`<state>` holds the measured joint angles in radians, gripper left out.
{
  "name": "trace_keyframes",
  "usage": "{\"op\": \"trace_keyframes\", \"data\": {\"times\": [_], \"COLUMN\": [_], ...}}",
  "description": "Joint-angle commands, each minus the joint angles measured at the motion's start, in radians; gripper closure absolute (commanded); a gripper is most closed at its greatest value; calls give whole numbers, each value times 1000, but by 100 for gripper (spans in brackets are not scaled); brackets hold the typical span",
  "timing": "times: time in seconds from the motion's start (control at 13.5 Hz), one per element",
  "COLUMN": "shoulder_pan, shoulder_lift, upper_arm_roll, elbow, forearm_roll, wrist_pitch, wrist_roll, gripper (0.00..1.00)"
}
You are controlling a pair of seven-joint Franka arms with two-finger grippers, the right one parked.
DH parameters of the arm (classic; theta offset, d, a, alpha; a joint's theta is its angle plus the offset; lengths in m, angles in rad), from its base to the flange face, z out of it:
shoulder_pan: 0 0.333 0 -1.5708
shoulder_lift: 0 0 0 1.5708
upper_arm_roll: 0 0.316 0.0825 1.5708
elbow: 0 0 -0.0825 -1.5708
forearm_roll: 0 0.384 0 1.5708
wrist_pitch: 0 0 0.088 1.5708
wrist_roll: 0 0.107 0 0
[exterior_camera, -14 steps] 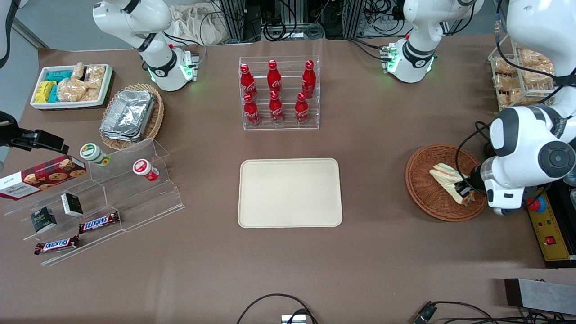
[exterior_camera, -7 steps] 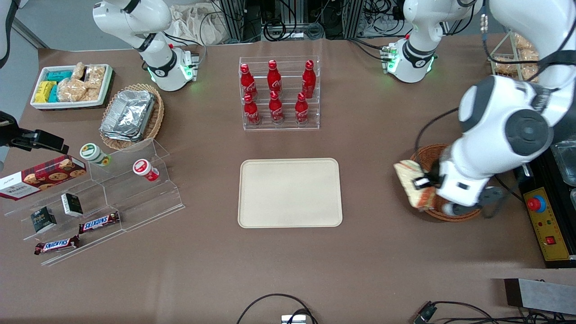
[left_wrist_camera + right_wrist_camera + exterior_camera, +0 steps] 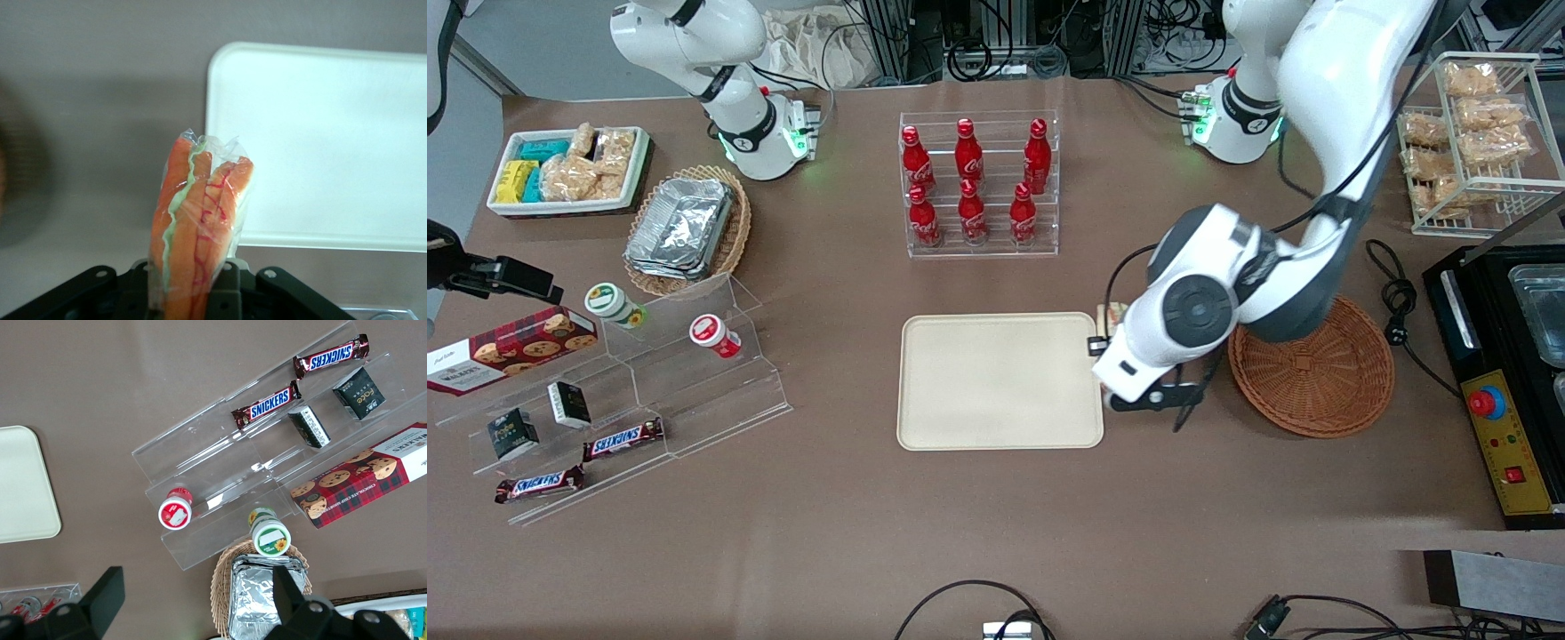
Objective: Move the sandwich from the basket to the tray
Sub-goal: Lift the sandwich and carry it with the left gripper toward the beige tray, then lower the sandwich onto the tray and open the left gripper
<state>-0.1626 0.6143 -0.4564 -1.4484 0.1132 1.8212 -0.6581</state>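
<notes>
Above the table, between the tray (image 3: 1000, 380) and the basket (image 3: 1312, 359), the working left arm reaches from its base down toward the front camera, its white forearm bent so the wrist hangs over the tray's edge at the working arm's end. The gripper (image 3: 1110, 331) sits just beside that edge, mostly hidden under the wrist in the front view. Its two fingers are clamped together on the sandwich (image 3: 199, 227), which the wrist view shows standing on end out of the black jaws, clear wrap crinkled at its tip, with orange, pale green and red layers. Only a small pale corner of the sandwich peeks out beside the wrist in the front view. Directly past the sandwich's tip lies the cream tray's rounded corner and bare surface. The reddish-brown wicker basket rests on the table near the gripper, toward the working arm's end.
</notes>
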Motion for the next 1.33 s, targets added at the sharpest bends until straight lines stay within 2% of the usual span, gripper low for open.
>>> {"op": "trace_keyframes", "data": {"times": [0.0,0.44,0.52,0.59,0.67,0.74,0.81,1.26], "shoulder_pan": [-37,-81,-81,-80,-78,-78,-77,-39], "shoulder_lift": [96,223,240,240,239,237,239,174], "upper_arm_roll": [4,5,8,8,8,8,8,19], "elbow": [52,54,57,57,57,57,59,91], "forearm_roll": [43,154,154,152,151,157,157,142], "wrist_pitch": [18,167,171,171,171,170,170,146], "wrist_roll": [-35,-130,-130,-132,-130,-120,-117,-126], "gripper": [100,100,86,66,32,5,0,0]}}
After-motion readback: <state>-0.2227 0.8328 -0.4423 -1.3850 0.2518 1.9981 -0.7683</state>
